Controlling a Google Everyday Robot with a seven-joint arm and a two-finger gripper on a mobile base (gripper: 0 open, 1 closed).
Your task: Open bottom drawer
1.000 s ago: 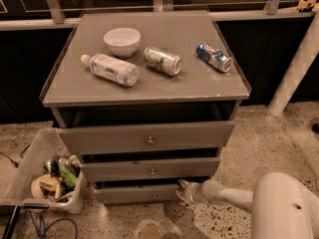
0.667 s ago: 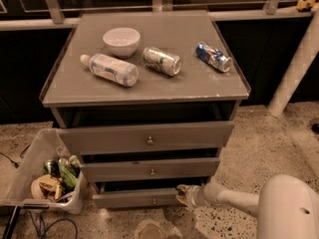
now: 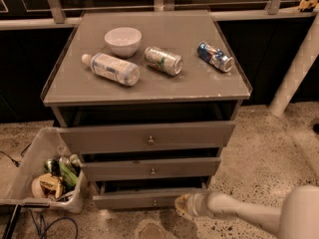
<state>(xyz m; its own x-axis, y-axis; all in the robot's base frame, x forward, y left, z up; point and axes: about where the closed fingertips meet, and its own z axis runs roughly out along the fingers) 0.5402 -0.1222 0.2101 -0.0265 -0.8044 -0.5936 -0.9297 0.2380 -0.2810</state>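
A grey cabinet of three drawers stands in the middle of the camera view. The bottom drawer [image 3: 134, 199] has the narrowest front and a small round knob [image 3: 155, 202]; it stands pulled out a little, with a dark gap above it. My gripper [image 3: 182, 206] is at the right end of that drawer front, low near the floor, at the end of my white arm [image 3: 239, 213] that reaches in from the lower right. The middle drawer [image 3: 149, 168] and the top drawer [image 3: 147, 137] also stand slightly out.
On the cabinet top [image 3: 209, 86] lie a white bowl [image 3: 123, 41], a plastic bottle [image 3: 111, 68], a silver can [image 3: 163, 60] and a blue can [image 3: 215, 56]. A clear bin [image 3: 30, 169] with trash stands on the floor at the left. A white pole [image 3: 294, 68] leans at the right.
The bottom drawer front has come forward a little with my gripper at its right end. The things on top have not moved.
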